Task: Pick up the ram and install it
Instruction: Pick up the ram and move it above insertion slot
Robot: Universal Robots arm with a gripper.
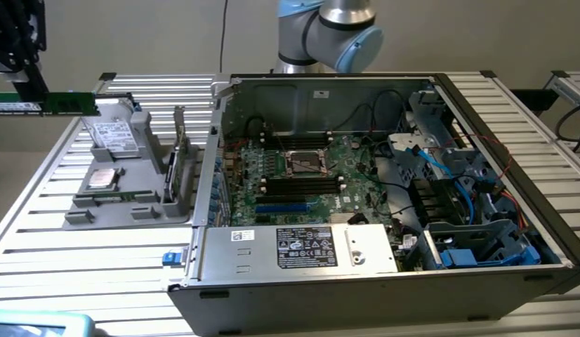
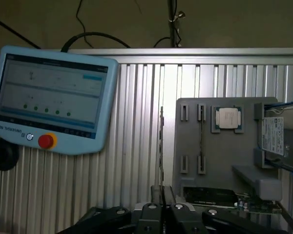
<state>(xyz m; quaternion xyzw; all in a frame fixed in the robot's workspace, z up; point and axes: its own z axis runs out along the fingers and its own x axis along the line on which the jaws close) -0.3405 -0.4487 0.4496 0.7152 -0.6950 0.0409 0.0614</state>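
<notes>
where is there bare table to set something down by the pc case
Bare ribbed table lies between the gray parts tray and the teach pendant, and along the exterior view's right of the computer case. The tray and case interior are crowded.

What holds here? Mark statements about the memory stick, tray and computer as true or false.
1. The end effector is shut on the memory stick. True.
2. The memory stick sits in a slot on the motherboard. False: the end effector holds it outside the computer case, by the gray tray.
3. The computer case lies open, so the motherboard can be seen. True.
4. The silver processor chip is gone from the tray. False: it lies in the tray.
5. A control tablet with a red button rests on the slatted table. True.
</notes>
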